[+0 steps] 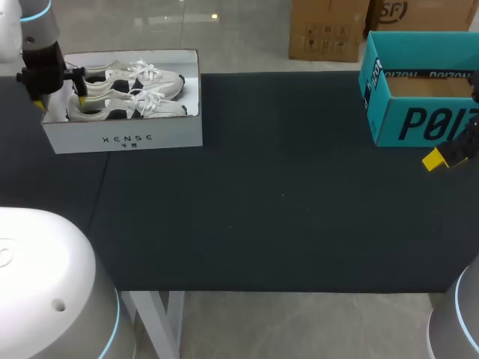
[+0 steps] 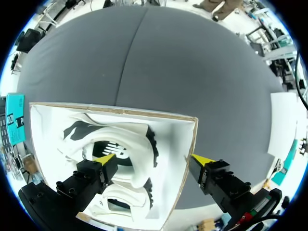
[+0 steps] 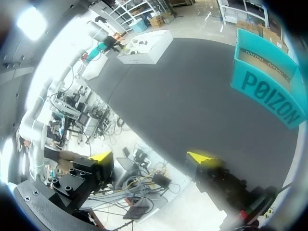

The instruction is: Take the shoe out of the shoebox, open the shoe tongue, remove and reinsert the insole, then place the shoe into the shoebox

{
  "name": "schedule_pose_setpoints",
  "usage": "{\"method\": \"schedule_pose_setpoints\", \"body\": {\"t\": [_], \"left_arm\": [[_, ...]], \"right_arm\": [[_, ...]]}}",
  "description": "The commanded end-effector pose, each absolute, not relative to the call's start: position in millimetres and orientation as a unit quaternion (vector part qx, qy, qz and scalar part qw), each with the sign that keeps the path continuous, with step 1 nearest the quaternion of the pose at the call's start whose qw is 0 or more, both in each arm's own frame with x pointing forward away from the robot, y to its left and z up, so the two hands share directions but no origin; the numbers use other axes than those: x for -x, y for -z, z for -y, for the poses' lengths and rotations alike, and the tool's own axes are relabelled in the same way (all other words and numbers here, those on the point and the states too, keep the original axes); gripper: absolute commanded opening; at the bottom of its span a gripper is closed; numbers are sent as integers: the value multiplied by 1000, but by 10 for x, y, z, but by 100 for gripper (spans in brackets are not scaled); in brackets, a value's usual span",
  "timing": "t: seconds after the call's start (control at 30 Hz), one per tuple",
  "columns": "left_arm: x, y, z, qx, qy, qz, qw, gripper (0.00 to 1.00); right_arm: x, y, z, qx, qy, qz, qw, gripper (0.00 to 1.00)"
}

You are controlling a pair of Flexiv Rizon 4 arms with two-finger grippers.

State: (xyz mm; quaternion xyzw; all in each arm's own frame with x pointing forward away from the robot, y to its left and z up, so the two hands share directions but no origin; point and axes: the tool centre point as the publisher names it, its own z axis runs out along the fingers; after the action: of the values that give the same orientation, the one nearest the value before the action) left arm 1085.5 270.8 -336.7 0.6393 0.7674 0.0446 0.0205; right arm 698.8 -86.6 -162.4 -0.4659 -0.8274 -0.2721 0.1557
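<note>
Head view shows left gripper (image 1: 60,100) wide open astride an end wall of the shoebox (image 1: 123,139), far-left worktop (image 1: 284,202) corner; right gripper (image 3: 149,156) gapes empty.

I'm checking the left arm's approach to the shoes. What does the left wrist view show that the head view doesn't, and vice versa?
Left wrist only: the dark insole inside the opening of the shoe, under one finger of the left jaws. Head only: the white laces, and the right jaws near the right edge of the table. Both: the white shoebox holding the shoe, with the open left jaws straddling its end wall.
</note>
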Motion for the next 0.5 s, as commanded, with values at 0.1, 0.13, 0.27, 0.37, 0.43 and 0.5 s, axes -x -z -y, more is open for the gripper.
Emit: {"method": "schedule_pose_setpoints", "body": {"t": [0.1,0.13,0.27,0.37,0.43,0.5], "left_arm": [[-10933,3497,-2694,-640,-37,-767,13,100],[-10934,3508,-2690,-640,-36,-767,12,100],[-10953,3543,-2674,-640,-33,-767,10,100],[-10974,3552,-2660,-640,-33,-767,12,100],[-10988,3551,-2652,-641,-32,-767,13,100],[-11001,3556,-2646,-641,-32,-767,13,100]], "right_arm": [[-6990,1627,865,467,271,827,156,100],[-6990,1627,865,467,271,827,156,100],[-6990,1627,865,467,271,827,156,100],[-6990,1627,865,467,271,827,156,100],[-6990,1627,865,467,271,827,156,100],[-6990,1627,865,467,271,827,156,100]]}}
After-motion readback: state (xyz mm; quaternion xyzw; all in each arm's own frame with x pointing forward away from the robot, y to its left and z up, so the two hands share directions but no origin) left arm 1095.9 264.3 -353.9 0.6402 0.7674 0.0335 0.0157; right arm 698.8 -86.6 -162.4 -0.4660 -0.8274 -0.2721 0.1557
